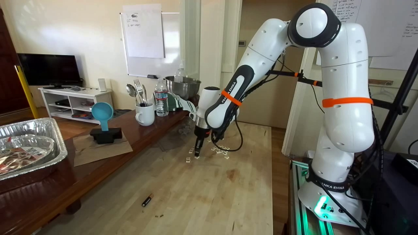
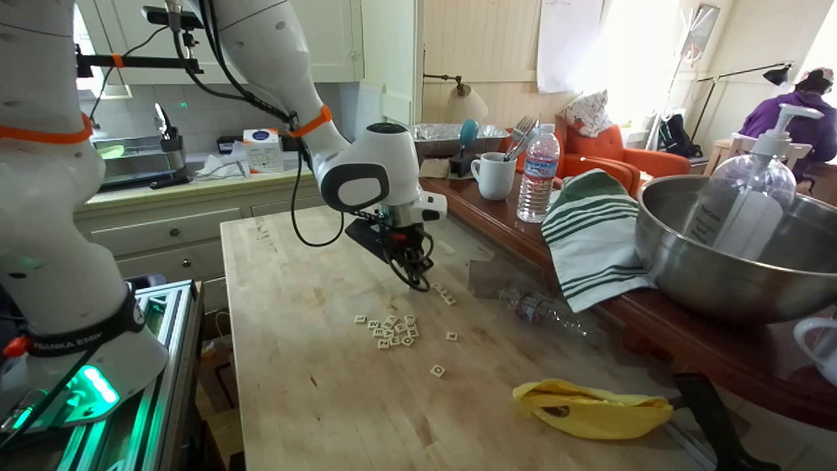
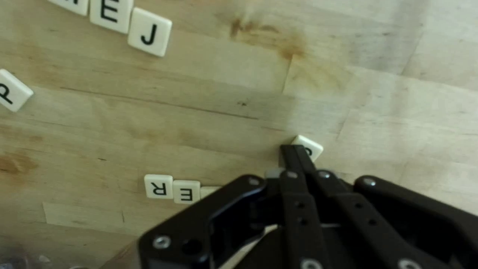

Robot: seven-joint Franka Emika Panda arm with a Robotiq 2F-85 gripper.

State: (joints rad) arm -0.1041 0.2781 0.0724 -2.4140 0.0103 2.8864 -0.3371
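My gripper is shut, its two black fingertips pressed together with nothing seen between them. A small cream letter tile lies right at the fingertips and is partly hidden behind them; its letter is half covered. I cannot tell whether they touch. A row with an R tile and an E tile runs under the gripper, its far end hidden. A J tile and a P tile lie farther off. In both exterior views the gripper points down at the wooden table.
A loose pile of tiles and an O tile lie on the table. A yellow banana-shaped pouch, a clear bottle and a battery also lie there. A raised brown ledge carries a mug and a steel bowl.
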